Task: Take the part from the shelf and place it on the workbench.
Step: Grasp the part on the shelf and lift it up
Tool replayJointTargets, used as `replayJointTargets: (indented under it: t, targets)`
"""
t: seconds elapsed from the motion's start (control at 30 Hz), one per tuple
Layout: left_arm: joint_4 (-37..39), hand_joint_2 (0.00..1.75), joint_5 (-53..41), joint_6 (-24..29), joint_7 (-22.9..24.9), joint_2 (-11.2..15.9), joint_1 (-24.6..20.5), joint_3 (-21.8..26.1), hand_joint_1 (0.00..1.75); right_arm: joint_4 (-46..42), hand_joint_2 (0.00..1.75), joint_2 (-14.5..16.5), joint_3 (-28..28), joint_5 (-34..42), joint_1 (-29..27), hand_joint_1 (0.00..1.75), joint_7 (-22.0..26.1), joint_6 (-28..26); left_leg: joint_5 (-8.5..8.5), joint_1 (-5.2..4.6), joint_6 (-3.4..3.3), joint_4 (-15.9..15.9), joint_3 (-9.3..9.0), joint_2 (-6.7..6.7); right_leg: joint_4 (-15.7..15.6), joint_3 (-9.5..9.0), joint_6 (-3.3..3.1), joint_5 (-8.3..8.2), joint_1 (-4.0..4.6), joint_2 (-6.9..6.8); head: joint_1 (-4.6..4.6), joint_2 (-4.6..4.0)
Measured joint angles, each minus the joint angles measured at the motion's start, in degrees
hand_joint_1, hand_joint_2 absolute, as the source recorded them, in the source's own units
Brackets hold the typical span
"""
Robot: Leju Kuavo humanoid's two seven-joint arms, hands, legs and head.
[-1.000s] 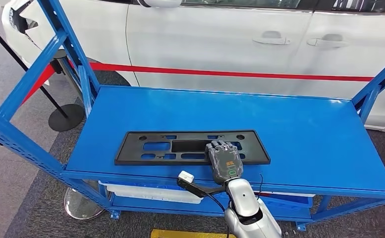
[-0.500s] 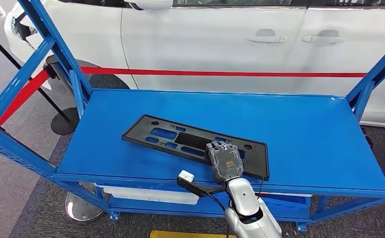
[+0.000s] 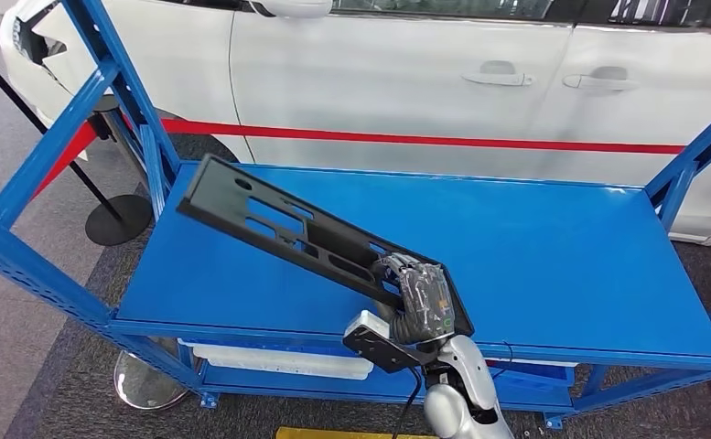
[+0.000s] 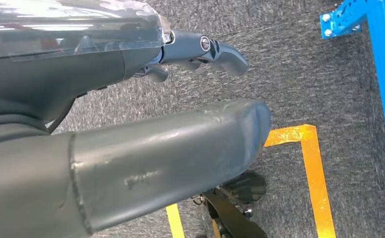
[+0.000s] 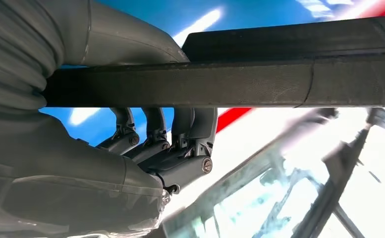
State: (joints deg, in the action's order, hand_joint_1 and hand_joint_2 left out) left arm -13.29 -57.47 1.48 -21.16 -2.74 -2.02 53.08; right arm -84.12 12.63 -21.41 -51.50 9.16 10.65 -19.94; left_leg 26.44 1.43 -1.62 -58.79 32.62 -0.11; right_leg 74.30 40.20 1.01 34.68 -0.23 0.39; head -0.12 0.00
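The part is a long black plastic plate (image 3: 278,224) with cut-outs. It is lifted off the blue shelf board (image 3: 534,256) and slants up toward the shelf's left post. My right hand (image 3: 420,297) grips its near right end at the shelf's front edge. In the right wrist view the plate's dark edge (image 5: 220,82) runs between the thumb and the fingers (image 5: 180,144) curled under it. My left hand (image 4: 131,119) hangs over the grey carpet, its fingers apart with nothing in them.
The blue shelf frame has slanted posts at the left (image 3: 49,155) and right (image 3: 699,151). A white car (image 3: 425,64) stands behind a red barrier band (image 3: 425,139). A white tray (image 3: 278,358) lies on the lower shelf. Orange floor tape (image 4: 311,173) marks the carpet.
My right hand has lifted the plate off the shelf; its far end swung up and to the left. The camera has shifted slightly.
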Motion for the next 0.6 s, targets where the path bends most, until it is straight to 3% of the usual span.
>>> replayJointTargets:
  t: [0.03, 0.07, 0.1, 0.17, 0.3, 0.33, 0.37, 0.43, 0.47, 0.5, 0.53, 0.6]
  targets:
    - [0.0, 0.0, -0.1, 0.1, 0.0, -0.1, 0.0, 0.4, 0.0, -2.6, 1.75, 0.0, -0.2, 3.9, -1.0, 1.75, 0.9, 0.7, 0.03, -0.02, 0.0, 0.0, -0.05, -0.05, -0.6, -0.21, -0.06, -1.04, -0.06, -0.03, 0.01, 0.0]
    - [0.0, 0.0, -0.3, 0.3, 0.1, -0.2, 0.0, 0.8, 0.0, -5.2, 1.75, 0.0, -0.6, 7.5, -2.0, 1.75, 1.6, 1.4, 0.08, -0.02, 0.04, 0.0, -0.14, -0.12, -3.3, -1.49, -0.22, -2.92, -0.08, -0.05, 0.01, 0.0]
    - [0.0, 0.0, -0.5, 0.4, 0.2, -0.3, 0.0, 1.1, 0.0, -7.7, 1.75, -0.1, -0.9, 10.8, -2.9, 1.75, 2.3, 2.0, 0.13, -0.03, 0.11, 0.0, -0.21, -0.19, -7.3, -3.45, -0.52, -5.02, -0.04, -0.06, 0.02, 0.0]
    - [0.0, 0.0, -0.8, 0.5, 0.4, -0.6, 0.0, 1.8, 0.0, -12.4, 1.75, -0.1, -1.5, 16.8, -4.5, 1.75, 4.2, 2.9, 0.25, -0.25, 0.49, -0.1, -0.19, -0.31, -13.9, -6.58, -1.03, -7.33, 0.2, -0.1, -0.02, -0.01]
    - [0.0, 0.0, -0.9, 0.8, 0.5, -0.9, 0.0, 3.0, 0.0, -21.1, 1.75, -0.6, -1.9, 27.4, -7.6, 1.75, 8.0, 4.3, 0.41, -0.32, 1.87, 0.0, -0.16, -0.33, -16.3, -7.4, -1.74, -7.73, 0.34, -0.18, -0.07, 0.0]
    - [0.0, 0.0, -0.9, 0.8, 0.6, -1.0, 0.0, 3.3, 0.0, -22.9, 1.75, -0.7, -1.9, 29.6, -8.5, 1.57, 8.9, 4.8, 1.05, -0.3, 2.15, -0.7, 0.07, -0.28, -16.7, -7.62, -2.01, -7.89, 0.19, -0.24, -0.17, 0.0]
    - [0.0, 0.0, -0.9, 0.9, 0.6, -1.0, -0.1, 3.6, 0.0, -24.6, 1.75, -0.8, -1.9, 31.4, -9.4, 1.13, 9.7, 5.2, 2.26, -0.28, 2.39, -2.5, 0.77, -0.23, -17.0, -7.85, -2.33, -8.01, 0.03, -0.32, -0.3, 0.0]
    - [0.0, 0.0, -0.9, 0.9, 0.5, -1.1, -0.1, 4.2, 0.0, -27.1, 1.75, -1.1, -1.9, 34.0, -10.8, 0.26, 10.7, 5.9, 5.74, -0.18, 2.78, -9.0, 3.65, -0.15, -17.2, -8.08, -2.76, -7.99, 0.02, -0.44, -0.52, 0.0]
    - [0.0, 0.0, -0.9, 0.9, 0.5, -1.1, -0.1, 4.4, 0.0, -28.0, 1.75, -1.3, -1.8, 35.1, -11.4, 0.0, 11.0, 6.3, 7.08, -0.15, 2.97, -12.4, 5.24, -0.15, -17.2, -8.1, -2.91, -7.93, 0.07, -0.46, -0.54, 0.0]
    - [0.0, 0.0, -0.9, 0.9, 0.5, -1.1, -0.1, 4.6, 0.0, -28.6, 1.75, -1.4, -1.8, 36.1, -12.0, 0.0, 11.2, 6.5, 7.54, -0.14, 3.13, -14.5, 6.27, -0.14, -17.2, -8.13, -2.96, -7.87, 0.1, -0.44, -0.54, 0.0]
    - [0.0, 0.0, -0.8, 0.9, 0.4, -1.2, -0.1, 4.8, 0.0, -29.1, 1.75, -1.5, -1.6, 36.8, -12.6, 0.0, 11.5, 6.7, 6.97, -0.13, 3.23, -14.8, 6.42, -0.14, -17.1, -8.18, -2.96, -7.77, 0.1, -0.41, -0.54, 0.0]
    - [0.0, 0.0, -0.8, 1.0, 0.3, -1.3, -0.1, 5.3, 0.0, -30.1, 1.75, -1.5, -1.1, 38.0, -14.0, 0.0, 12.2, 6.8, 3.28, -0.1, 3.21, -9.1, 3.73, -0.12, -16.7, -8.36, -2.73, -7.44, 0.06, -0.34, -0.55, 0.0]
